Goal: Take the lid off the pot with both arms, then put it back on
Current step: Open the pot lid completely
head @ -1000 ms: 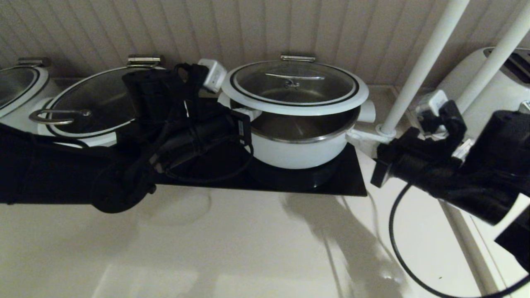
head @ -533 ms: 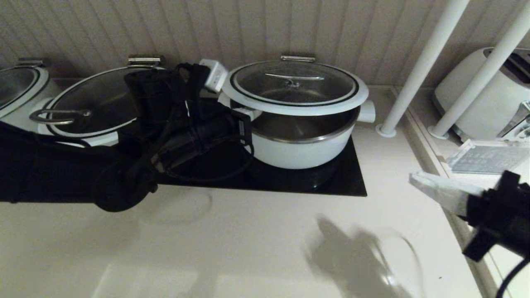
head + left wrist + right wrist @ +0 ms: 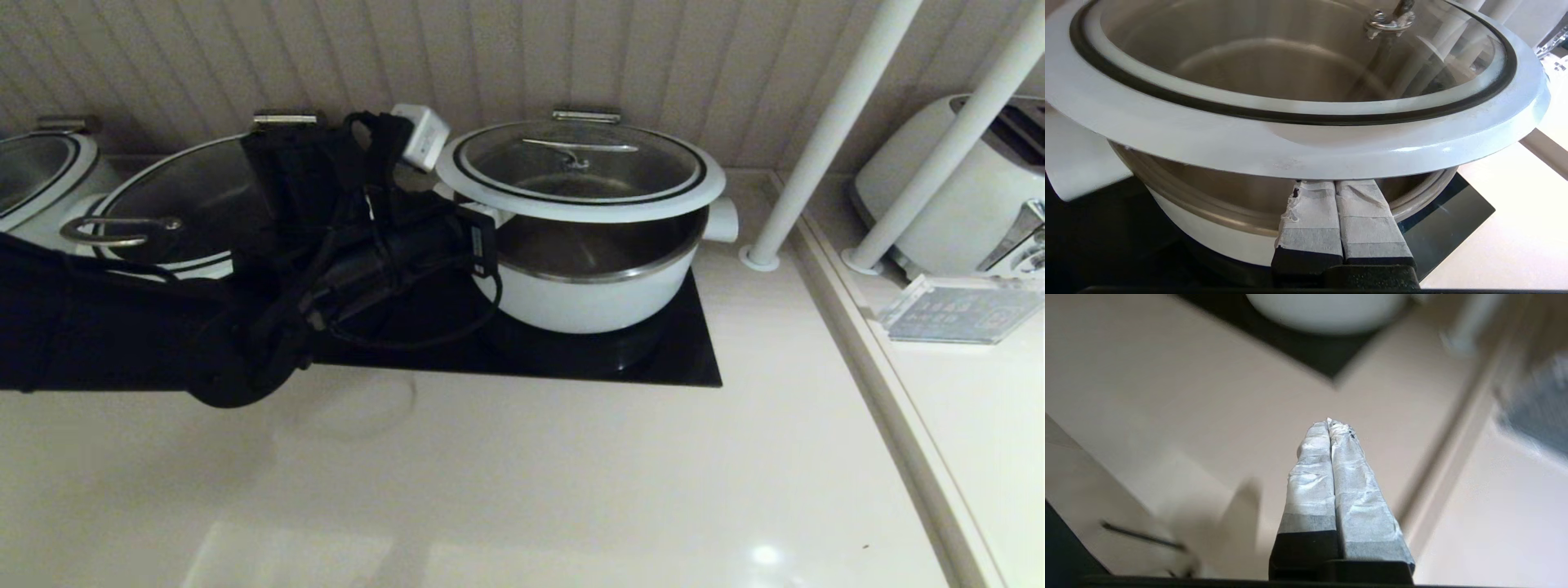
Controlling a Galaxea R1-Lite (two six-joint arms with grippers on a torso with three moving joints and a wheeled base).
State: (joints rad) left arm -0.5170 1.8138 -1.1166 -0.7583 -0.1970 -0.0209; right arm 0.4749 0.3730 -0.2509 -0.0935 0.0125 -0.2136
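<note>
The lid (image 3: pixel 580 167), glass with a white rim and a steel loop handle, sits raised over the pot (image 3: pixel 588 302), with a gap showing the steel inside at the front. My left gripper (image 3: pixel 483 219) is at the pot's left side. In the left wrist view its fingertips (image 3: pixel 1314 192) are pressed together and tucked under the lid's white rim (image 3: pixel 1290 139), above the pot's wall (image 3: pixel 1208 241). My right gripper (image 3: pixel 1329 422) is shut and empty over the bare counter, out of the head view, away from the pot (image 3: pixel 1327 310).
The pot stands on a black cooktop (image 3: pixel 653 359). A wider pot with a glass lid (image 3: pixel 180 196) is left of it, behind my left arm, and another (image 3: pixel 33 171) is at the far left. Two white posts (image 3: pixel 824 139), a toaster (image 3: pixel 963 196) and a clear sign (image 3: pixel 955 310) are at the right.
My right arm has pulled back from the pot's right side and left the head view. The left arm and the lid have hardly moved.
</note>
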